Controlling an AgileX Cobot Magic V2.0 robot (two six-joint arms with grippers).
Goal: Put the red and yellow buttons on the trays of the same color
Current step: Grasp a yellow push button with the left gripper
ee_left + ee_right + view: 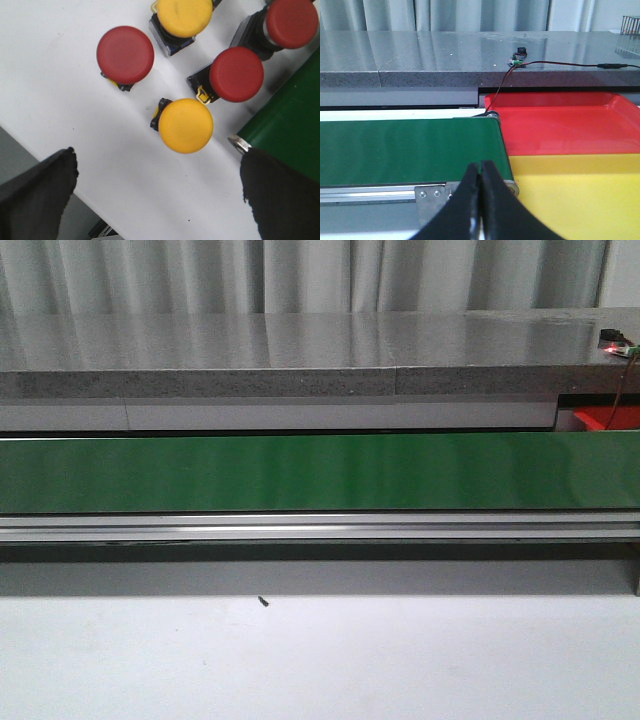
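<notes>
Long green conveyor belt runs across the front view, bare; shallow red plastic tray and yellow plastic tray sit side by side at its end. Right gripper hangs near them, fingers pressed together, empty. Left gripper, fingers wide apart, hovers over five mushroom-head buttons beside the belt; nearest yellow button lies between them — descend centred, avoid nearby red button.

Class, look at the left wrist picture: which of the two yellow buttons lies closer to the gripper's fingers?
The yellow button between the open left gripper fingers; the other yellow button sits beyond the red ones.
</notes>
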